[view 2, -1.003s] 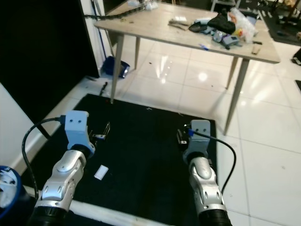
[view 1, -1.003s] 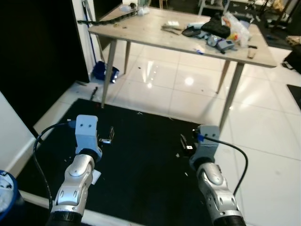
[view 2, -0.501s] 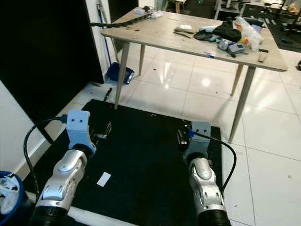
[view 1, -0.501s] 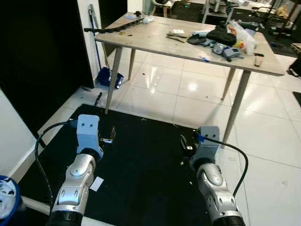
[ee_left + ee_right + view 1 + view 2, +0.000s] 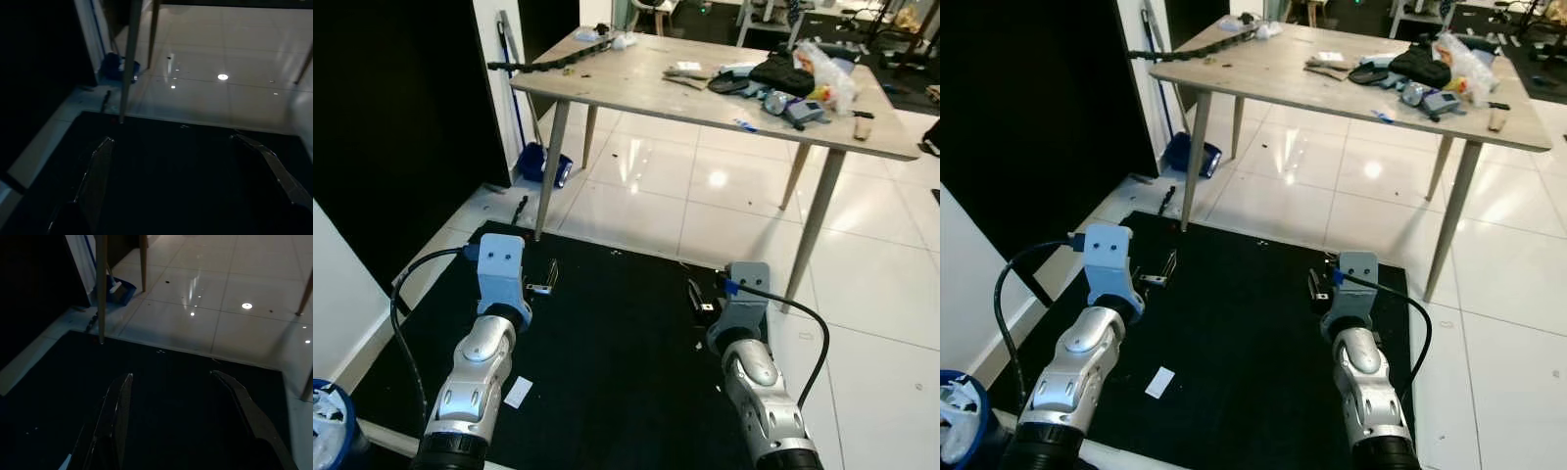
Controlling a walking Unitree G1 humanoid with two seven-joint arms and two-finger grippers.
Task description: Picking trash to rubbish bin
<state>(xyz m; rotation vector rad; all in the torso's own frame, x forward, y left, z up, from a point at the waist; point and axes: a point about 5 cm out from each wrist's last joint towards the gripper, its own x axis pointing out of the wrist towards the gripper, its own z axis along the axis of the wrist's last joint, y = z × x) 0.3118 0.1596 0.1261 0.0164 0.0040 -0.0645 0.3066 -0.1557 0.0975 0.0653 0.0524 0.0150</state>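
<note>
A small white scrap of paper (image 5: pixel 518 392) lies on the black mat (image 5: pixel 607 372), just right of my left forearm. A blue rubbish bin (image 5: pixel 327 439) with white trash inside stands at the near left corner. My left gripper (image 5: pixel 546 280) hovers above the mat, open and holding nothing; in the left wrist view its fingers (image 5: pixel 98 171) stand wide apart. My right gripper (image 5: pixel 699 297) is also held above the mat, open and holding nothing, with its fingers (image 5: pixel 116 406) spread in the right wrist view.
A wooden table (image 5: pixel 636 83) cluttered with bags and small items stands ahead on glossy white tiles, its legs (image 5: pixel 548 166) at the mat's far edge. A blue dustpan (image 5: pixel 540 163) lies by the dark wall on the left. Small crumbs dot the mat.
The camera has shifted, so the table sits lower and fuller in view and the paper scrap shows beside my left arm. Both arms have moved a little at the same height.
</note>
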